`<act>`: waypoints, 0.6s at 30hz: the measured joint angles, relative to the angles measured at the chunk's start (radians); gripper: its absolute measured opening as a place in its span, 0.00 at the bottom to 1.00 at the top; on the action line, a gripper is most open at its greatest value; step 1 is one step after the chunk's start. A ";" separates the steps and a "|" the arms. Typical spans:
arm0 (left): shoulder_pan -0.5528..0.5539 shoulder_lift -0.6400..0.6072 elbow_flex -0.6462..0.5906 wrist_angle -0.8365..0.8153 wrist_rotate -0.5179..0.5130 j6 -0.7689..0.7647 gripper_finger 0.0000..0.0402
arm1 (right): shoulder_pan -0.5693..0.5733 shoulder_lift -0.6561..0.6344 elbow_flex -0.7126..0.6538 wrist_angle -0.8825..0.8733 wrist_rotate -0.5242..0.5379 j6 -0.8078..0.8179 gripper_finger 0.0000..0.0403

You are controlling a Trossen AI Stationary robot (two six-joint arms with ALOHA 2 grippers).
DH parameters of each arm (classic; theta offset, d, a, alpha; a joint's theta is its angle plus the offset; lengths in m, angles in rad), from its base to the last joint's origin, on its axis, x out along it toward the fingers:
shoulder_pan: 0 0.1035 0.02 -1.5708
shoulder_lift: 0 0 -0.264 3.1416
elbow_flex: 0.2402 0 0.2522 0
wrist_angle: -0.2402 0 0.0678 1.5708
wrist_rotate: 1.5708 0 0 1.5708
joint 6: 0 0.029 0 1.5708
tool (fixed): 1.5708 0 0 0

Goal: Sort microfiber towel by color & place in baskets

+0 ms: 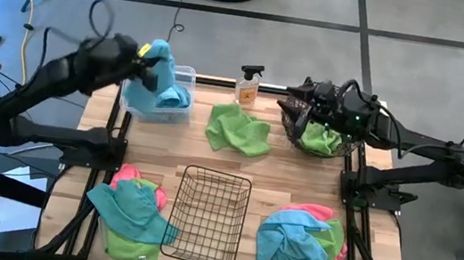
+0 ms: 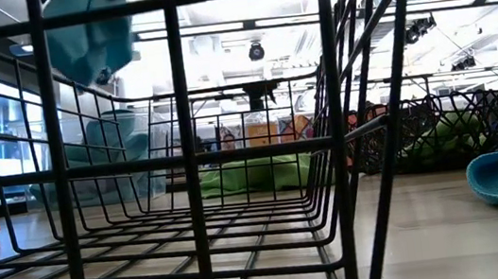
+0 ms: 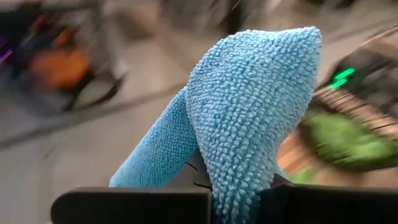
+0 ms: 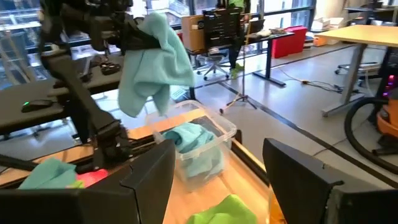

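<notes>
High view, left gripper [image 1: 145,58] clamping blue towel [image 1: 160,54] above clear bin [image 1: 183,77], right gripper [image 1: 304,113] spread, seemingly empty, over round basket [image 1: 290,130]

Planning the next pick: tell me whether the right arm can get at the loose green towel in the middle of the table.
Probably yes: the right gripper is open and empty over the round basket, and the green towel lies uncovered beside it.
</notes>
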 joint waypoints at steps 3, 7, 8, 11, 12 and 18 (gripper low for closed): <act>0.130 0.101 0.100 -0.178 0.038 -0.045 0.00 | -0.022 0.000 0.000 -0.008 0.000 0.014 0.60; 0.284 0.195 0.122 -0.188 0.133 -0.010 0.00 | -0.031 0.000 0.000 -0.034 -0.001 0.015 0.60; 0.316 0.217 0.121 -0.167 0.152 -0.003 0.00 | -0.031 0.000 0.000 -0.041 -0.002 0.015 0.60; 0.390 0.287 0.121 -0.096 0.179 0.016 0.00 | -0.031 0.000 0.000 -0.060 -0.003 0.017 0.60; 0.408 0.311 0.121 -0.073 0.186 0.017 0.00 | -0.031 0.000 0.000 -0.064 -0.003 0.017 0.60; 0.446 0.390 0.121 -0.118 0.199 -0.006 0.00 | -0.030 0.000 0.000 -0.077 -0.004 0.017 0.60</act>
